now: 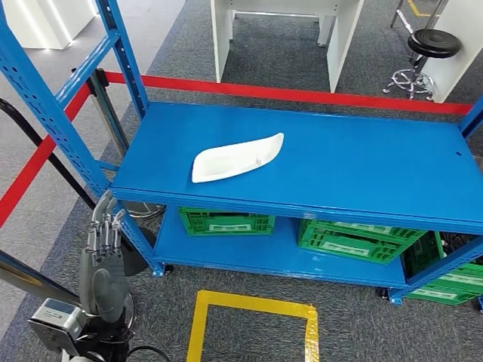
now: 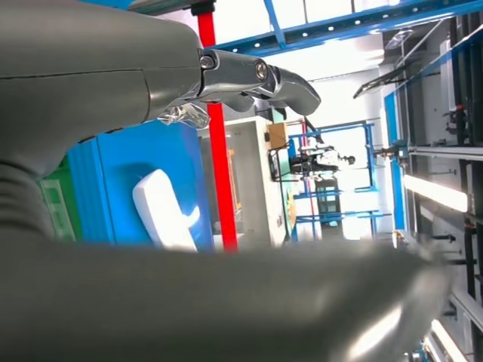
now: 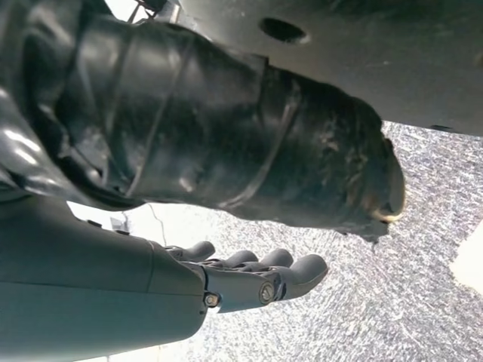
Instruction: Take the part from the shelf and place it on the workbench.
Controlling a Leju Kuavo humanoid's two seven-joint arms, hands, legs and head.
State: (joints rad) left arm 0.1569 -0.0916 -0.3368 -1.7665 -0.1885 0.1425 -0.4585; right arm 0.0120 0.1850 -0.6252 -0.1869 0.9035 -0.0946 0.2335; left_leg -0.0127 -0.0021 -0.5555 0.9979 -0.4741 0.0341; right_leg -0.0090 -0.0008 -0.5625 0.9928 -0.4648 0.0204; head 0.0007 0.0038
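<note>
Part (image 1: 236, 159): white, elongated and curved moulding, lying flat on the blue shelf (image 1: 364, 162) at centre-left of the head view, well apart from both hands; also seen pale against the blue in the left wrist view (image 2: 162, 207). Left hand (image 1: 103, 260): lower left of the head view, raised beside the shelf's corner post, fingers straight and apart, holding nothing; right hand (image 3: 250, 279): over speckled grey carpet, fingers extended, holding nothing. Other items: green crates (image 1: 228, 222) on the lower tier, red barrier tape (image 1: 296, 95) behind the shelf, yellow floor marking (image 1: 253, 320) at bottom centre, black stool (image 1: 432, 45) at upper right.
</note>
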